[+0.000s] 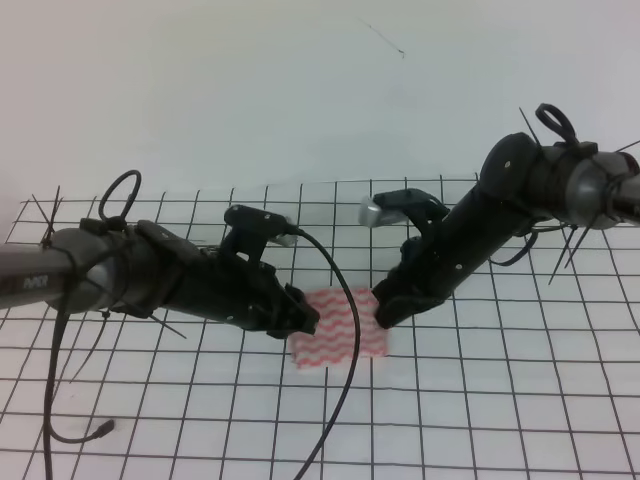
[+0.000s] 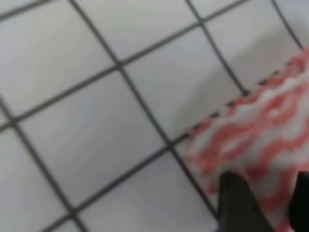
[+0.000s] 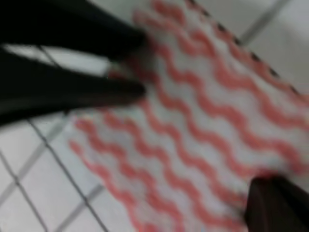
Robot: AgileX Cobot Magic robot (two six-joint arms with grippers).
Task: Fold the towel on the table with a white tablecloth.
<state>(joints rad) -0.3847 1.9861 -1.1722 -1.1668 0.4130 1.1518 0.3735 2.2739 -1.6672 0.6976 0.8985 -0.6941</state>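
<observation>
Left gripper (image 1: pixel 300 322) and right gripper (image 1: pixel 385 308) at opposite towel edges.
Towel (image 1: pixel 340 328) lies flat on the gridded tablecloth (image 1: pixel 500 400); finger closure on either gripper cannot be determined.

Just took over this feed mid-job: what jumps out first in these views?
The small pink-and-white wavy-striped towel lies at the middle of the black-gridded white tablecloth. Both dark arms converge on it: the left gripper at its left edge, the right gripper at its upper right corner. The wrist views are blurred, so I cannot tell whether either gripper has closed on the cloth.
</observation>
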